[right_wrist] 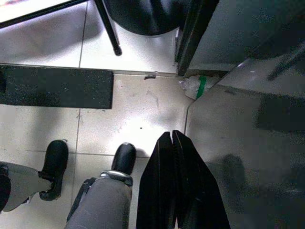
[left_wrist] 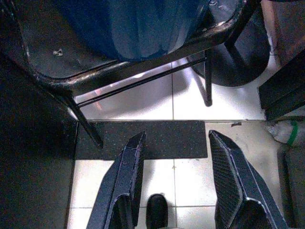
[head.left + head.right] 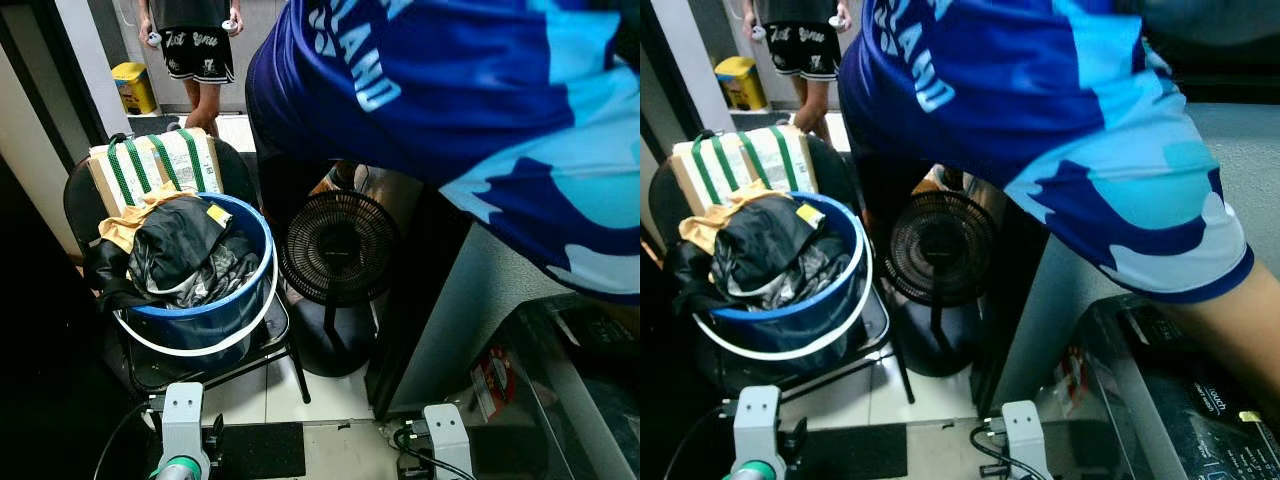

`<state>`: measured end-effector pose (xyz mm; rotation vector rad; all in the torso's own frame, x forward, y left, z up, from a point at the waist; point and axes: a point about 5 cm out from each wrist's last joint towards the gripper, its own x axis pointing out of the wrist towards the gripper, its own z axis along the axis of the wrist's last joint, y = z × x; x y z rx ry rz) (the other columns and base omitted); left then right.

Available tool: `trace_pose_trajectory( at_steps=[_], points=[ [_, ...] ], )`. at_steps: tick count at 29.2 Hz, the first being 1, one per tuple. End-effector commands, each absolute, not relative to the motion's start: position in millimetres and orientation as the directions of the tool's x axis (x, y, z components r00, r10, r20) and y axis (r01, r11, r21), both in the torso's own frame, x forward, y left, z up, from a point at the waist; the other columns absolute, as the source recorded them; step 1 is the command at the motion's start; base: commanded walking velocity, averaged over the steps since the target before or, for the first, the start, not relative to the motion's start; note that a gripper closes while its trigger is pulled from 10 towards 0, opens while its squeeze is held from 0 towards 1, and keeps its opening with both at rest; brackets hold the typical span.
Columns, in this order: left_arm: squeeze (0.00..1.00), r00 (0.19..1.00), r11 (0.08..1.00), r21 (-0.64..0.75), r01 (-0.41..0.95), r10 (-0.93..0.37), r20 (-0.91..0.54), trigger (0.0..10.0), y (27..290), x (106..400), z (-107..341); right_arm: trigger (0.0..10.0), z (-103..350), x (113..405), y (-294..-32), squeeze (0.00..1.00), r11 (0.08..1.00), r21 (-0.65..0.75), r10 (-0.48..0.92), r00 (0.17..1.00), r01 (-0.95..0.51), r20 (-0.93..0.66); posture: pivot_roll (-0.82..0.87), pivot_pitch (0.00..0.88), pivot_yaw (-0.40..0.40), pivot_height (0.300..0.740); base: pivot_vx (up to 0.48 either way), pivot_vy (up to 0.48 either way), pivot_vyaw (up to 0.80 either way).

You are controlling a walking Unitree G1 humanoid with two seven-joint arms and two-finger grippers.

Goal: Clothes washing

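Person (image 3: 470, 110): blue jersey, bent across the upper right.
Chair (image 3: 150, 365): lower left, carrying my bucket.
Bucket (image 3: 215, 315): blue, heaped with dark clothes (image 3: 180, 250).
Fan (image 3: 338, 250): just beside the bucket's right edge.
Left gripper (image 2: 183, 181): fingers spread, over floor tiles.
Right gripper (image 1: 172, 181): fingers pressed together, empty.

one blue bucket (image 3: 215, 315) heaped with dark clothes (image 3: 178, 255), standing on one black chair (image 3: 272, 340). one cardboard box (image 3: 152, 165) with green stripes behind it. one black fan (image 3: 338, 248). one yellow bin (image 3: 132, 86). one dark floor mat (image 2: 143, 139). two people: one in a blue jersey (image 3: 450, 90), one in black shorts (image 3: 198, 52). two grippers: left gripper (image 2: 178, 179) with two fingers spread, right gripper (image 1: 172, 183) with two fingers pressed together.
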<state>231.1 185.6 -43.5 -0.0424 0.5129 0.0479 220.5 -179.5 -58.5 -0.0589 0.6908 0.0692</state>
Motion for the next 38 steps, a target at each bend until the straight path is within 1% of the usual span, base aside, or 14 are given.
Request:
trace_pose_trajectory(
  at_steps=[1,5,7,12,18,21,25,26,30,34,37,38],
  points=[
    [0.00,0.868,0.998,-0.021,-0.058,0.040,-0.494,10.0,186.8,227.9,-45.1,10.0,-60.5,218.8,-177.9,0.00,0.996,-0.028,0.050,0.755,-0.090,-0.654,0.04,0.000,0.045,0.740,0.000,0.000,0.00],
    [0.00,0.871,0.998,-0.014,-0.054,0.041,-0.490,10.0,188.1,228.2,-44.3,10.0,-60.1,219.6,-177.1,0.00,0.996,-0.025,0.046,0.757,-0.082,-0.651,0.05,0.000,0.049,0.740,0.000,0.000,0.00],
    [0.00,0.875,0.999,-0.003,-0.051,0.044,-0.483,10.0,188.6,230.0,-42.7,10.0,-60.6,219.7,-175.4,0.00,0.998,-0.017,0.038,0.755,-0.064,-0.655,0.10,0.000,0.040,0.740,0.000,0.000,0.00],
    [0.00,0.874,0.998,0.003,-0.056,0.050,-0.483,10.0,188.5,229.4,-43.0,10.0,-62.3,217.7,-174.0,0.00,0.998,-0.015,0.036,0.747,-0.061,-0.664,0.10,0.007,0.032,0.740,0.000,0.000,0.00],
    [0.00,0.870,0.998,0.011,-0.060,0.058,-0.489,10.0,189.6,225.1,-45.3,10.0,-64.3,214.6,-170.9,0.00,0.998,-0.008,0.044,0.741,-0.067,-0.670,0.10,0.017,0.029,0.740,0.000,0.000,0.00],
    [0.00,0.867,0.999,0.029,-0.029,0.040,-0.497,10.0,187.2,218.5,-48.9,10.0,-67.1,210.2,-168.0,0.00,0.997,-0.004,0.049,0.733,-0.071,-0.679,0.13,0.009,0.035,0.740,0.000,0.000,0.00],
    [0.00,0.855,0.999,0.041,-0.020,0.039,-0.518,10.0,192.7,216.0,-51.0,10.0,-63.8,217.2,-160.7,0.00,0.997,0.001,0.055,0.741,-0.074,-0.669,0.12,0.014,0.047,0.740,0.000,0.000,0.00],
    [0.00,0.847,0.999,0.044,-0.020,0.040,-0.530,10.0,194.3,214.6,-52.3,10.0,-62.8,219.2,-159.4,0.00,0.997,0.002,0.056,0.744,-0.073,-0.666,0.12,0.014,0.036,0.740,0.000,0.000,0.00],
    [0.00,0.838,0.998,0.036,-0.060,0.070,-0.540,10.0,197.2,213.2,-53.7,10.0,-62.5,220.2,-157.2,0.00,0.996,0.026,0.080,0.740,-0.084,-0.667,0.14,0.011,0.013,0.740,0.000,0.000,0.00],
    [0.00,0.837,0.996,0.033,-0.081,0.086,-0.540,10.0,199.3,213.5,-53.4,10.0,-62.7,219.9,-155.7,0.00,0.996,0.050,0.090,0.739,-0.077,-0.667,0.15,0.000,0.005,0.740,0.000,0.000,0.00],
    [0.00,0.835,0.995,0.035,-0.089,0.093,-0.542,10.0,200.5,213.3,-53.6,10.0,-62.8,219.8,-156.1,0.00,0.996,0.034,0.084,0.738,-0.082,-0.669,0.15,0.000,0.005,0.740,0.000,0.000,0.00],
    [0.00,0.833,0.995,0.037,-0.091,0.096,-0.545,10.0,201.1,213.0,-53.7,10.0,-63.1,219.4,-155.2,0.00,0.994,0.047,0.102,0.734,-0.095,-0.671,0.14,0.000,0.007,0.740,0.000,0.000,0.00]
  ],
)
